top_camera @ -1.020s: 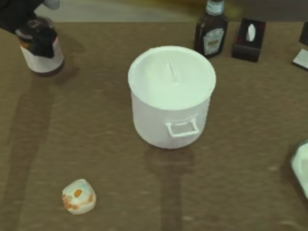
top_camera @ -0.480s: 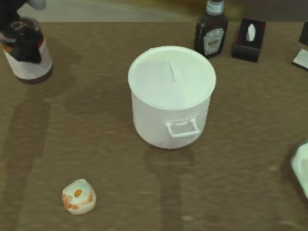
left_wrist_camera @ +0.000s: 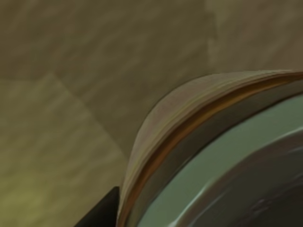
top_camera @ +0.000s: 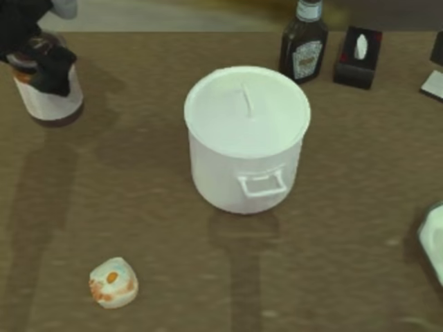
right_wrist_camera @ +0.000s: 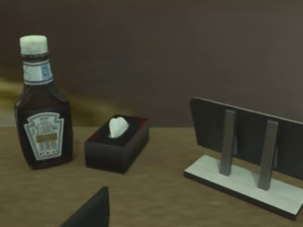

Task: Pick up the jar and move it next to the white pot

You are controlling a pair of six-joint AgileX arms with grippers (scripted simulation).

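The jar [top_camera: 48, 97], with a white label and an orange band under its dark lid, is at the table's far left back corner. My left gripper [top_camera: 38, 59] is shut on it from above, its dark fingers covering most of the lid. The left wrist view shows the jar's curved rim close up at the lower right. I cannot tell whether the jar's base touches the table. The white pot [top_camera: 246, 138] stands mid-table with its loop handle facing the front, well to the right of the jar. My right gripper is out of the top view; one dark fingertip [right_wrist_camera: 92, 210] shows in its wrist view.
A dark sauce bottle [top_camera: 303, 41] and a black tissue box [top_camera: 358, 47] stand behind the pot at the back right. A board on a stand [right_wrist_camera: 246, 156] is at the right edge. A small white-and-orange lump [top_camera: 113, 281] lies front left. A white object [top_camera: 434, 242] pokes in at the right edge.
My left gripper has carried the jar first leftward and then slightly back to the right, near the back left corner. The pot and the other things have stayed put.
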